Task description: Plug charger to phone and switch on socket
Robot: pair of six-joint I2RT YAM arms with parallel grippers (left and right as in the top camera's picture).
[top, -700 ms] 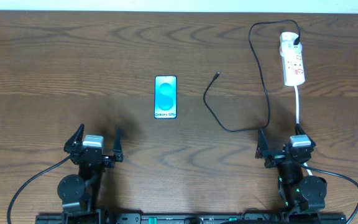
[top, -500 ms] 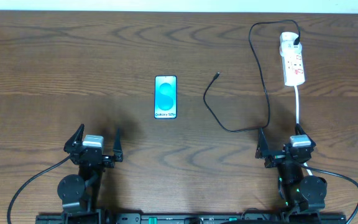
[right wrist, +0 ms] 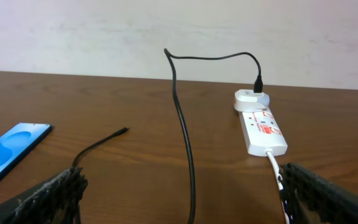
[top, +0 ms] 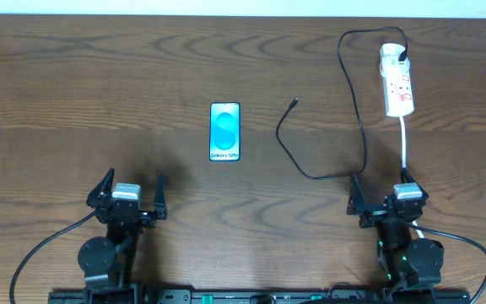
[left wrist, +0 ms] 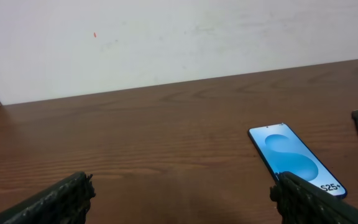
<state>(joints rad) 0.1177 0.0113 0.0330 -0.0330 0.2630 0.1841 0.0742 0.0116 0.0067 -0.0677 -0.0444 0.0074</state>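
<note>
The phone (top: 225, 132) lies flat, screen up, at mid-table; the left wrist view has it (left wrist: 294, 158) ahead and to the right. The charger (top: 278, 131) is a thin black cable. Its small tip (top: 295, 102) lies loose on the wood, right of the phone and apart from it. Its black plug (top: 403, 57) sits in the far end of the white socket (top: 397, 84) at the back right. My left gripper (top: 133, 187) is open near the front edge, below-left of the phone. My right gripper (top: 381, 187) is open, with the cable (right wrist: 183, 124) lying ahead of its fingers, untouched.
The socket's thick white cord (top: 404, 143) runs down toward my right gripper and passes its right finger (right wrist: 322, 193). A pale wall stands beyond the table's far edge. Bare wood lies between the phone and my left gripper.
</note>
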